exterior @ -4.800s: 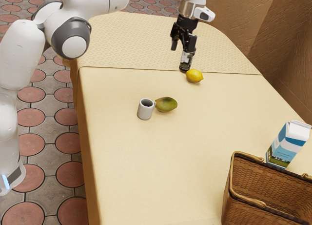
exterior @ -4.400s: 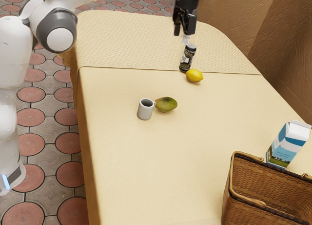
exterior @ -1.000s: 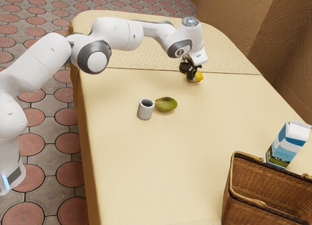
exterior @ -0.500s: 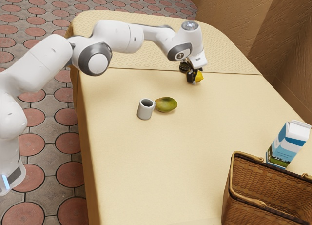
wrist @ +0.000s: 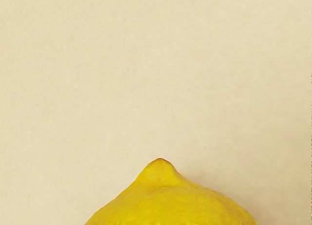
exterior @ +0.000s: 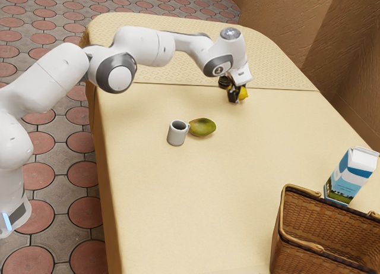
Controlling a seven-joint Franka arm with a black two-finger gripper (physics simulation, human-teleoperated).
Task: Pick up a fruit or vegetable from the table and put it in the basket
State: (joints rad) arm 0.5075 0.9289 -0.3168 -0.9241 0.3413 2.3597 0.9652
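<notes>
My gripper (exterior: 237, 95) is low over the far part of the table, shut on the yellow lemon (exterior: 243, 93). A black finger stands along the lemon's side toward the exterior view's left and hides part of the fruit. In the wrist view the lemon (wrist: 168, 205) is large at the lower edge, its pointed end over the pale cloth. A green mango (exterior: 203, 127) lies on the table beside a grey mug. The wicker basket (exterior: 275, 241) stands at the exterior view's lower right.
The grey mug (exterior: 177, 133) stands upright next to the mango. Close behind my gripper is the dark bottle (exterior: 224, 81), partly hidden by the hand. A blue and white milk carton (exterior: 350, 176) stands behind the basket on the cream-covered table (exterior: 178, 202).
Over the last second my fingers have drawn together around the lemon. The hand has shifted only slightly; mug, mango, carton and basket are unmoved.
</notes>
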